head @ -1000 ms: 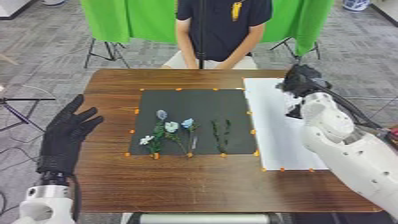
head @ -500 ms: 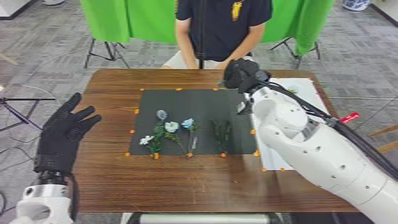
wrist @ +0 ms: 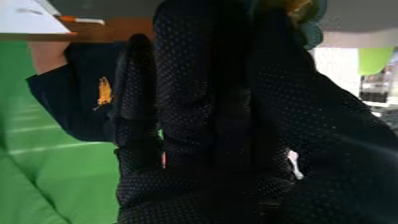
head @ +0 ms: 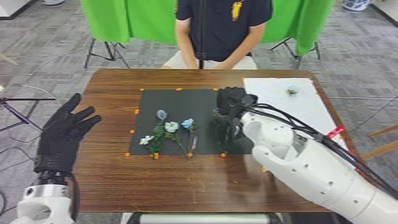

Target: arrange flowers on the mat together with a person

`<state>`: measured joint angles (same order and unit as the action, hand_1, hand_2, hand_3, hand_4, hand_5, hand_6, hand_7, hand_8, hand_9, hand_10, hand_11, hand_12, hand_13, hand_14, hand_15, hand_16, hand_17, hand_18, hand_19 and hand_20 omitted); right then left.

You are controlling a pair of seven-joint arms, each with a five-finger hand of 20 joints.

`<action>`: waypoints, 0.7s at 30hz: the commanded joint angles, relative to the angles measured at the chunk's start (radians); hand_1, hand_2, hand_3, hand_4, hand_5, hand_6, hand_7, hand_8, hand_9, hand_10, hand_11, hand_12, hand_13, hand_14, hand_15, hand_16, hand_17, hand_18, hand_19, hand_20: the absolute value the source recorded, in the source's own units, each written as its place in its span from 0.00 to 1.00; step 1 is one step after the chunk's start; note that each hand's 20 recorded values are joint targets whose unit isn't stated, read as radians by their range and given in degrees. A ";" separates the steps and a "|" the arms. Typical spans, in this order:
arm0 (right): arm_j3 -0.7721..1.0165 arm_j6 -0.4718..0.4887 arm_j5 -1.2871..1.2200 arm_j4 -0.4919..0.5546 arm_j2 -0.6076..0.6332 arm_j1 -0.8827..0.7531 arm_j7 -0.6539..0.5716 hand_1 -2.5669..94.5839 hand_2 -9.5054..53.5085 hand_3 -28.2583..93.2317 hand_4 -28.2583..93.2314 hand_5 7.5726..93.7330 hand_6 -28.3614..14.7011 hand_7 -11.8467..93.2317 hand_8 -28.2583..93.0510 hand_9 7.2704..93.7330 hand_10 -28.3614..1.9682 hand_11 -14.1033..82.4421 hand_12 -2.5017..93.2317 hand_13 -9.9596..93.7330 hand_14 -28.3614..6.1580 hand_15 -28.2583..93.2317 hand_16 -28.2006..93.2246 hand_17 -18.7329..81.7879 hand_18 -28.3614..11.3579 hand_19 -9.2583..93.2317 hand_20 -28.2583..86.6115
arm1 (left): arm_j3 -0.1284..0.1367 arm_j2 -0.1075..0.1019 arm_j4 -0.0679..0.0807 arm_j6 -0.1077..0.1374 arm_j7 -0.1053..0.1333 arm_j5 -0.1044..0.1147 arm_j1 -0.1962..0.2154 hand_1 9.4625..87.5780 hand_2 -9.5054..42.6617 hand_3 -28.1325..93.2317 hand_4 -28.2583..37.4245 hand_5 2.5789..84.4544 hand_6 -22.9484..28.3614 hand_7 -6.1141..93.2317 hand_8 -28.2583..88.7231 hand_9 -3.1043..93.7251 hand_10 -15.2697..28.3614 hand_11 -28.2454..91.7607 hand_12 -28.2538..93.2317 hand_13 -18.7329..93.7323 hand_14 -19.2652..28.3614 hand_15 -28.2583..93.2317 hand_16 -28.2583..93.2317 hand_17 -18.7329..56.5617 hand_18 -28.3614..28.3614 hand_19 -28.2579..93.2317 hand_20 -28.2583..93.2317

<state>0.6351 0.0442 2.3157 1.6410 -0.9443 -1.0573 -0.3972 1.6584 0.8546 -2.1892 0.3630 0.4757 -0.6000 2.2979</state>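
The left hand (head: 62,135) is raised off the table's left side, its fingers straight and apart. Over the right part of the dark mat (head: 191,96) is the right hand (head: 233,102), covering much of the green sprigs there. In the right wrist view, the right hand (wrist: 187,100) pinches a bluish-green flower (wrist: 311,27) between thumb and fingertips; most of it is hidden. On the mat's left half lie a white flower (head: 145,140), a pale blue-white one (head: 171,127), a blue one (head: 187,123) and a greyish-blue one (head: 162,114), with green stems and leaves.
A white sheet (head: 306,107) lies right of the mat, with a small pale flower (head: 292,92) near its far end. Orange tabs line the mat's edges. The wooden table (head: 178,185) extends in front of the mat.
My right hand has swung left from the white sheet, then come nearer over the mat's right side, uncovering the small flower on the sheet. The left hand has stayed nearly still.
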 commanded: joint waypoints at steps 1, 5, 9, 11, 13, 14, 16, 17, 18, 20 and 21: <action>-0.014 0.015 0.086 -0.002 0.012 -0.002 0.020 0.60 0.00 0.78 0.00 0.83 0.81 0.26 0.22 0.88 0.68 0.24 0.37 0.81 0.69 0.57 0.47 0.53 0.28 0.81 0.41 | -0.006 0.004 0.004 -0.007 -0.015 -0.006 -0.007 0.20 0.25 0.89 0.05 0.41 0.52 0.18 0.16 0.43 0.76 0.42 0.32 0.43 0.97 0.63 0.17 0.14 0.92 0.62 0.36; 0.003 0.023 0.076 0.004 0.017 -0.011 0.017 0.60 0.00 0.78 0.00 0.80 0.81 0.27 0.20 0.83 0.67 0.24 0.34 0.78 0.69 0.55 0.48 0.53 0.27 0.80 0.41 | -0.002 0.002 0.003 -0.007 -0.017 -0.004 0.003 0.20 0.25 0.89 0.05 0.40 0.52 0.18 0.16 0.43 0.76 0.42 0.32 0.43 0.97 0.63 0.17 0.14 0.92 0.62 0.36; 0.007 0.036 0.084 0.012 0.021 -0.015 0.022 0.58 0.00 0.80 0.00 0.76 0.81 0.27 0.20 0.75 0.63 0.31 0.25 0.76 0.69 0.56 0.47 0.53 0.26 0.80 0.41 | -0.004 0.002 0.003 -0.008 -0.020 -0.003 0.005 0.20 0.25 0.89 0.05 0.41 0.52 0.18 0.16 0.43 0.76 0.42 0.32 0.43 0.97 0.63 0.17 0.14 0.92 0.62 0.36; 0.003 0.034 0.095 0.013 0.024 -0.016 0.027 0.57 0.00 0.81 0.00 0.74 0.81 0.28 0.19 0.71 0.61 0.33 0.21 0.75 0.68 0.56 0.46 0.52 0.26 0.80 0.41 | -0.005 0.000 0.004 -0.009 -0.018 -0.002 0.005 0.20 0.25 0.89 0.05 0.41 0.52 0.18 0.16 0.43 0.76 0.42 0.32 0.43 0.98 0.63 0.17 0.14 0.92 0.62 0.36; 0.009 0.048 0.099 0.018 0.020 -0.021 0.034 0.57 0.00 0.81 0.00 0.73 0.82 0.27 0.19 0.69 0.61 0.32 0.19 0.74 0.68 0.55 0.46 0.52 0.26 0.80 0.41 | -0.007 -0.001 0.004 -0.007 -0.017 -0.002 0.005 0.20 0.25 0.89 0.05 0.41 0.52 0.18 0.16 0.43 0.76 0.42 0.32 0.43 0.97 0.63 0.17 0.14 0.92 0.62 0.36; 0.007 0.045 0.102 0.018 0.021 -0.020 0.035 0.57 0.00 0.81 0.00 0.72 0.82 0.27 0.19 0.68 0.61 0.32 0.19 0.74 0.67 0.55 0.46 0.52 0.26 0.80 0.41 | -0.008 -0.003 0.004 -0.007 -0.014 -0.001 0.005 0.20 0.25 0.89 0.05 0.41 0.52 0.18 0.16 0.43 0.76 0.42 0.32 0.43 0.98 0.63 0.17 0.14 0.92 0.62 0.36; 0.007 0.050 0.110 0.020 0.022 -0.021 0.033 0.56 0.00 0.82 0.00 0.70 0.82 0.27 0.18 0.67 0.61 0.32 0.19 0.74 0.66 0.55 0.45 0.52 0.25 0.79 0.41 | -0.009 -0.003 0.005 -0.009 -0.016 0.000 0.004 0.20 0.25 0.89 0.05 0.41 0.52 0.18 0.16 0.43 0.76 0.42 0.32 0.43 0.97 0.63 0.17 0.13 0.92 0.62 0.36; 0.006 0.053 0.105 0.023 0.023 -0.019 0.030 0.55 0.00 0.82 0.00 0.70 0.82 0.27 0.18 0.67 0.61 0.32 0.18 0.74 0.66 0.55 0.45 0.52 0.25 0.79 0.41 | -0.009 -0.004 0.004 -0.008 -0.012 0.002 0.008 0.20 0.25 0.89 0.05 0.41 0.52 0.18 0.16 0.43 0.76 0.42 0.32 0.43 0.98 0.63 0.17 0.13 0.92 0.62 0.36; 0.008 0.059 0.101 0.026 0.024 -0.018 0.028 0.55 0.00 0.82 0.00 0.70 0.82 0.27 0.18 0.66 0.61 0.31 0.18 0.73 0.66 0.56 0.45 0.52 0.25 0.79 0.41 | -0.008 -0.005 0.004 -0.008 -0.011 0.002 0.009 0.20 0.25 0.89 0.05 0.41 0.52 0.18 0.16 0.43 0.76 0.42 0.32 0.43 0.98 0.63 0.17 0.13 0.92 0.62 0.36; 0.006 0.061 0.110 0.032 0.029 -0.015 0.027 0.55 0.00 0.82 0.00 0.69 0.82 0.27 0.17 0.66 0.61 0.31 0.18 0.73 0.66 0.56 0.45 0.52 0.25 0.79 0.41 | -0.009 -0.007 0.005 -0.007 -0.011 0.003 0.010 0.20 0.25 0.89 0.05 0.41 0.52 0.18 0.16 0.43 0.76 0.42 0.32 0.43 0.98 0.63 0.17 0.13 0.92 0.62 0.36; 0.010 0.074 0.134 0.034 0.028 -0.019 0.035 0.55 0.00 0.83 0.00 0.68 0.82 0.27 0.15 0.66 0.61 0.31 0.18 0.73 0.65 0.56 0.44 0.52 0.24 0.79 0.41 | -0.006 -0.004 0.002 -0.006 -0.013 0.003 0.016 0.20 0.26 0.89 0.05 0.41 0.52 0.18 0.16 0.43 0.76 0.42 0.32 0.43 0.98 0.63 0.17 0.13 0.92 0.62 0.36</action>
<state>0.6380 0.0866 2.4005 1.6503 -0.9262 -1.0763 -0.3726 1.6532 0.8493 -2.1887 0.3623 0.4681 -0.6005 2.2917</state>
